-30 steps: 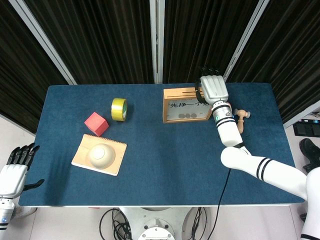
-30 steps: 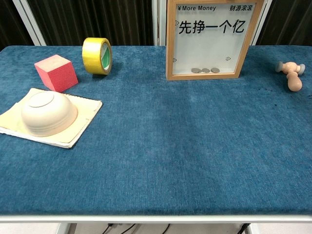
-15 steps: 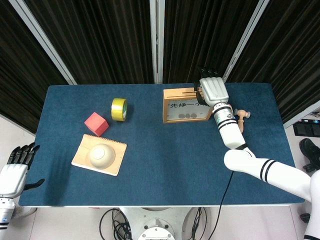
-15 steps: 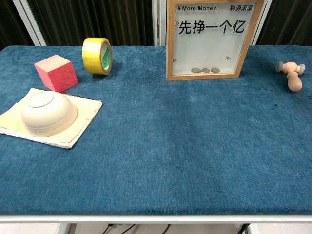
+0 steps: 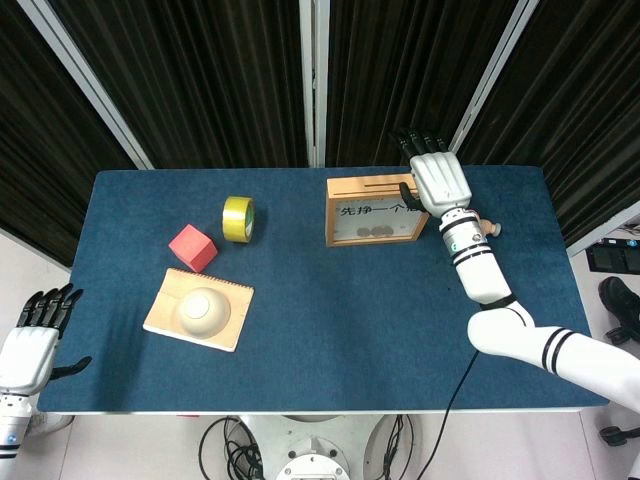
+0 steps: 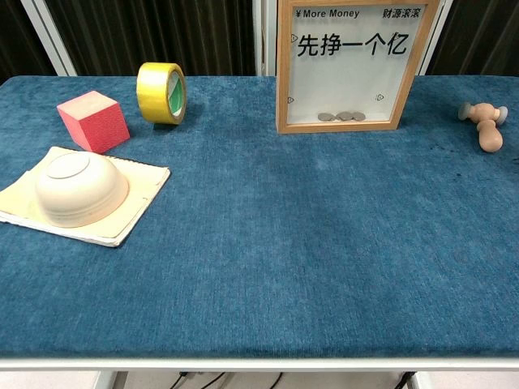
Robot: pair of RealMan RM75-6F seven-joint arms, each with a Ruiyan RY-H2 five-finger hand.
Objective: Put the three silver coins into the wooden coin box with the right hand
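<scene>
The wooden coin box [image 5: 360, 186] stands upright at the back middle of the blue table, and its frame [image 6: 280, 73] fills the top of the chest view. Three silver coins [image 6: 341, 117] lie in a row at the bottom behind its clear window, seen faintly as coins [image 5: 375, 231] from the head view. My right hand [image 5: 440, 180] hovers at the box's top right corner, back upward, fingers stretched out, holding nothing. My left hand [image 5: 35, 335] hangs off the table's left edge with fingers apart and empty. Neither hand shows in the chest view.
A yellow tape roll [image 6: 162, 92] and a red cube [image 6: 93, 121] sit at the back left. An upturned cream bowl [image 6: 79, 187] rests on a tan pad [image 6: 138, 193]. A small wooden mallet [image 6: 485, 123] lies right of the box, beside my right forearm.
My right hand has risen a little and opened wider at the box's top right corner. The coins in the box and the left hand stay the same.
</scene>
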